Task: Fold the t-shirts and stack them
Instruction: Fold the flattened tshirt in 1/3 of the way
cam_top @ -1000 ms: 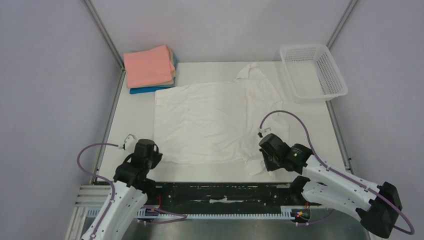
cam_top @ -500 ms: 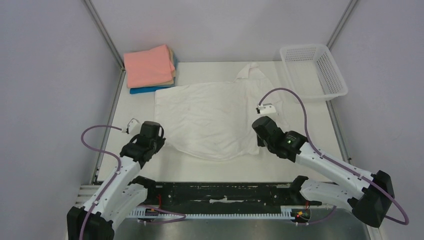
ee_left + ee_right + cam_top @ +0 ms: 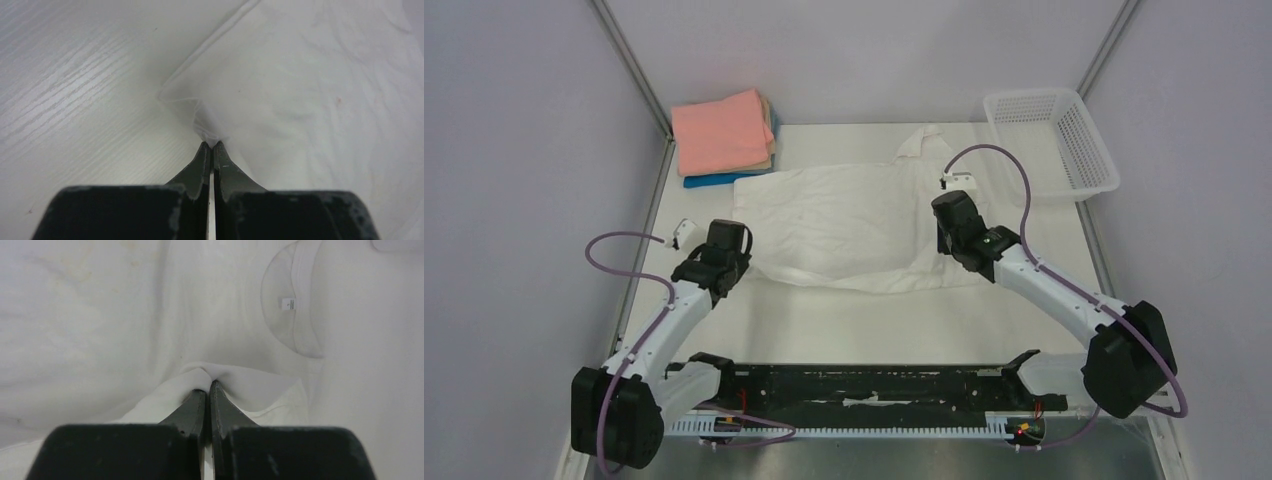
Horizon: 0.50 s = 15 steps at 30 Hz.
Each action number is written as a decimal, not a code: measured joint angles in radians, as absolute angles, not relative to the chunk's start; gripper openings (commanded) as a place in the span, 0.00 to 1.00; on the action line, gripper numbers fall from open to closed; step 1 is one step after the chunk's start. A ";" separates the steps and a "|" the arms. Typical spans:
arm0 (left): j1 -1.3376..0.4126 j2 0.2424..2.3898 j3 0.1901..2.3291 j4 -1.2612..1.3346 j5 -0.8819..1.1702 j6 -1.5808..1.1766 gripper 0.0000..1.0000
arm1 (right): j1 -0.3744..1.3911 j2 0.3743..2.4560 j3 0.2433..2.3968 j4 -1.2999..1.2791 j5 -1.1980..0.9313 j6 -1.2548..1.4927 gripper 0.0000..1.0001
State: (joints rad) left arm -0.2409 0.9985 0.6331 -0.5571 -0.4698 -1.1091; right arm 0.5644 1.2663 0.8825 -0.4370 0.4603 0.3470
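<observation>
The white t-shirt (image 3: 844, 215) lies across the table middle, its near part lifted and doubled back over itself. My left gripper (image 3: 736, 240) is shut on its left hem corner (image 3: 207, 131). My right gripper (image 3: 946, 215) is shut on a pinch of the shirt's right side (image 3: 205, 375), near the collar and label (image 3: 288, 303). A sleeve (image 3: 921, 142) sticks out at the back. The folded stack, salmon-pink (image 3: 721, 130) on top with tan (image 3: 771, 150) and bright blue (image 3: 714, 180) beneath, sits at the back left corner.
A white lattice basket (image 3: 1052, 145) stands at the back right corner. Grey walls and metal frame posts close in the table's sides. A black rail (image 3: 864, 385) runs along the near edge between the arm bases.
Both grippers have moved away from the near edge toward the back, carrying the shirt's near hem with them, so the near half now folds over the far half.
</observation>
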 measured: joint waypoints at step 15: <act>-0.123 1.295 0.764 -0.426 -0.393 -1.055 0.02 | 0.437 1.513 1.099 -0.360 0.372 0.229 0.01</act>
State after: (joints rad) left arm -0.1234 1.2953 0.7635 -0.4259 -0.3927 -1.0550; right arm 0.4374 1.5131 1.0992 -0.3599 0.3721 0.2291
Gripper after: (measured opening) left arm 0.040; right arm 0.016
